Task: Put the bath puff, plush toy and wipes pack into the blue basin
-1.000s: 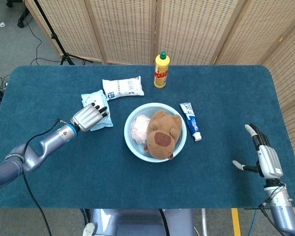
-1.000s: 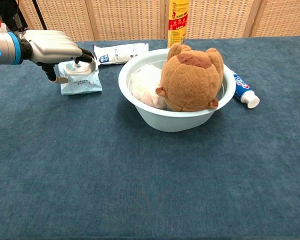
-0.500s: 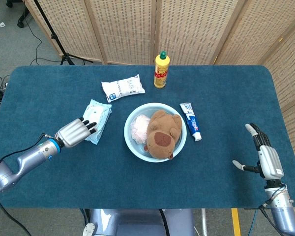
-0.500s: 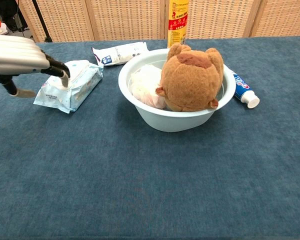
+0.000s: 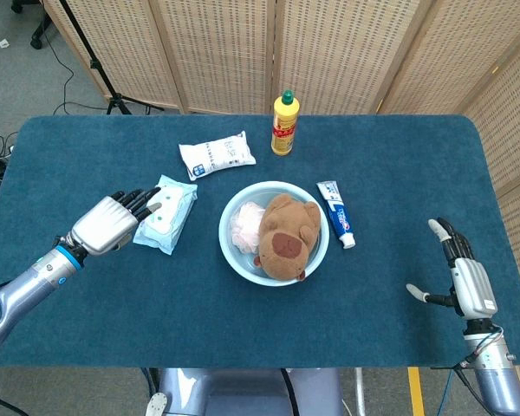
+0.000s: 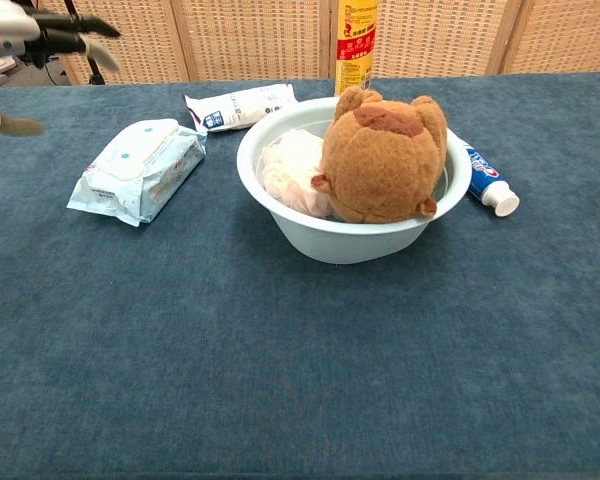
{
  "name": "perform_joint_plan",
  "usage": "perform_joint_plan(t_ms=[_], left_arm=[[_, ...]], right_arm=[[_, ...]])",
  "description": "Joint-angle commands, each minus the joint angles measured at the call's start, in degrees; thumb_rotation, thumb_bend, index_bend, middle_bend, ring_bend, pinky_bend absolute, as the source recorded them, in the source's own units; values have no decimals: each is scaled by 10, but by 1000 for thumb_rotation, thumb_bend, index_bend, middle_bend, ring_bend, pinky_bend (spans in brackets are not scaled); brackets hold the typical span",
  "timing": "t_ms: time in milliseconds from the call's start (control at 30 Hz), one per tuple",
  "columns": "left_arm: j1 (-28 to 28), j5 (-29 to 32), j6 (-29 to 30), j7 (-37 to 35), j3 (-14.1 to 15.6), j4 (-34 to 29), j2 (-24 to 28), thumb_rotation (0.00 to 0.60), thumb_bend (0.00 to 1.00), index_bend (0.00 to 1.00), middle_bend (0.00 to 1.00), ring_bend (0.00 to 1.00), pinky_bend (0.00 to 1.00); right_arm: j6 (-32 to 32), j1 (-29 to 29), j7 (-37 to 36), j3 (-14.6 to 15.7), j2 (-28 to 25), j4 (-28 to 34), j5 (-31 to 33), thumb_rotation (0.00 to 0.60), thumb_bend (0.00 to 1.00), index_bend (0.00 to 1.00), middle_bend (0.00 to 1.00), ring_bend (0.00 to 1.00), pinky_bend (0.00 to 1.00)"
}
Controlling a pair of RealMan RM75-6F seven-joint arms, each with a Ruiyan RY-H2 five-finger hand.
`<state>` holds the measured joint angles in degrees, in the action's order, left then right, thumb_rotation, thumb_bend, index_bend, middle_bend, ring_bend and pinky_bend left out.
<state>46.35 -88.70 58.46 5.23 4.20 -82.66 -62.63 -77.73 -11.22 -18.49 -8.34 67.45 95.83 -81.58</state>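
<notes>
— Wipes pack (image 5: pixel 165 213)? Lying flat on the table (image 5: pixel 87 321) at nine o'clock of the blue basin (image 5: pixel 234 256), just beside its rim. Plush toy (image 5: pixel 285 237) and bath puff (image 5: pixel 245 224) already inside.

— Left hand (image 5: pixel 113 222)? Raised at the pack's nine o'clock, fingers spread, holding nothing. Right hand (image 5: pixel 461 276) far off at four o'clock, likewise unfolded and empty.

— Handling? Probably soft, slick film; light, liable to sag and slip. Best pinched across the short width near the stiff lid flap (image 6: pixel 138 160), not by a corner.
</notes>
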Motion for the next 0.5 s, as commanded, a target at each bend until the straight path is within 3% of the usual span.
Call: perform_joint_plan(t_ms=[33, 200, 500], left_arm=[[12, 7, -34, -8, -20, 7, 3, 600, 166, 3, 0, 5, 239], [80, -27, -147, -2, -12, 61, -10, 600, 61, 0, 0, 0, 135], [115, -82, -186, -12, 9, 163, -65, 600, 57, 0, 0, 0, 111]], right_arm=[[-1, 0, 1, 1, 1, 0, -2, 600, 131, 0, 0, 0, 6], [-12, 2, 1, -4, 5, -4, -1, 600, 131, 0, 0, 0, 6], [-18, 3, -5, -8, 11, -18, 4, 600, 131, 0, 0, 0, 6]])
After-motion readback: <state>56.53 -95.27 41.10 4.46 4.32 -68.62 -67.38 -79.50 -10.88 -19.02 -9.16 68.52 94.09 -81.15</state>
